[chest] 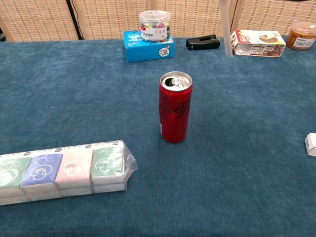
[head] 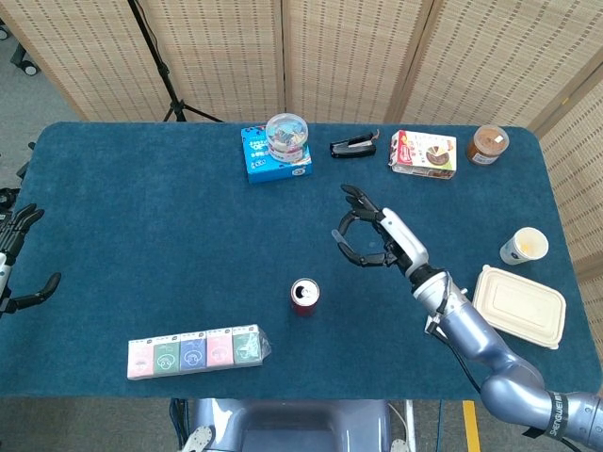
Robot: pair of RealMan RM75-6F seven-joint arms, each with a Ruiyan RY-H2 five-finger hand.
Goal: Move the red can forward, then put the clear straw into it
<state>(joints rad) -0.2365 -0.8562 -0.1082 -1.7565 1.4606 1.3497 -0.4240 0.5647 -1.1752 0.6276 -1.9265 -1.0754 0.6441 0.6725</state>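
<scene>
The right hand (head: 375,239), pinching the clear straw (chest: 225,27), hovered at two o'clock of the upright red can (head: 304,296), insertion not yet done.

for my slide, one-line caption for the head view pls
Right hand carrying the clear straw toward the open red can on a blue table.

The head view looks steeply down on the whole table (head: 141,235) from above its near edge. The chest view sits low and close, facing across it. Both share the red can (head: 304,296) and the boxes behind it.
</scene>
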